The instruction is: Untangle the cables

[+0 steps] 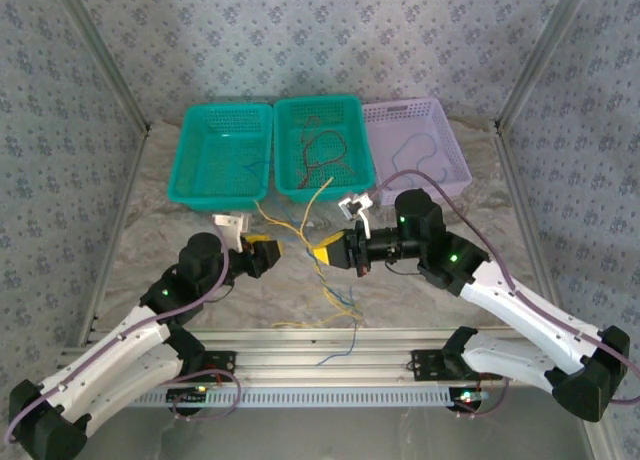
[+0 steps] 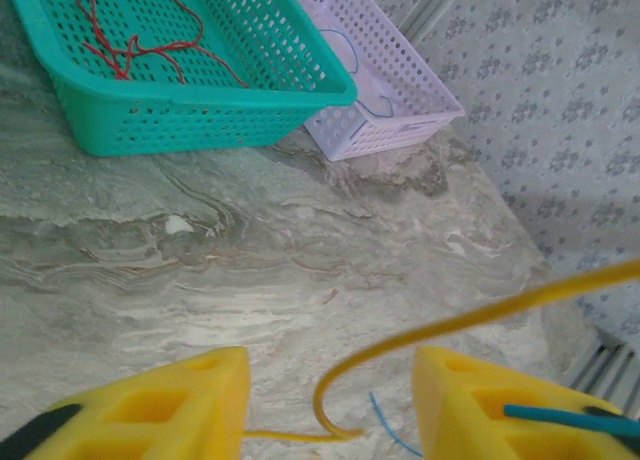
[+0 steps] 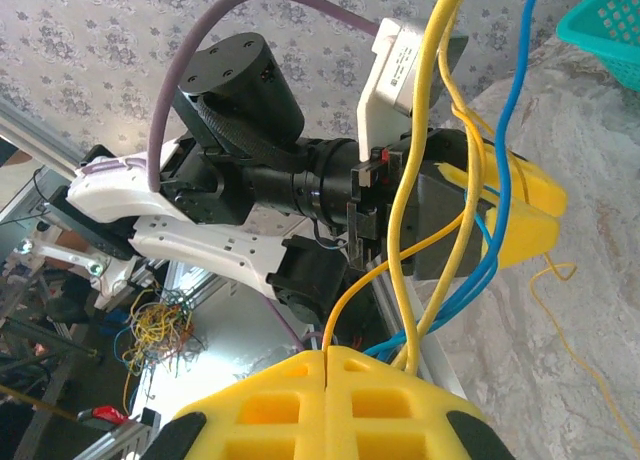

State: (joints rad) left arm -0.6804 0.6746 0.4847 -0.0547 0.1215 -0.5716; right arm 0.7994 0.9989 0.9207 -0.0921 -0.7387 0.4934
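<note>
The right claw [image 3: 326, 365] is clamped shut on yellow and blue cables [image 3: 401, 210]; the left claw [image 2: 330, 410] stands open around a yellow strand [image 2: 450, 325] above the desk [image 2: 250, 260]; a red cable [image 2: 120, 50] lies in the teal basket [image 2: 200, 125]

Marbled grey-beige table [image 1: 150, 250] carrying three baskets and loose wire.
Seen from above, a row of rectangular perforated plastic baskets stands along the far side, packed close side by side. The left teal basket [image 1: 215, 194] is at 11 o'clock, the middle teal basket [image 1: 310, 192] at 12 and the lilac basket [image 1: 440, 187] at 1. Thin yellow and blue cables [image 1: 338, 302] trail onto the bare surface just below centre, with one blue strand running on to the near edge at 6 o'clock.
</note>
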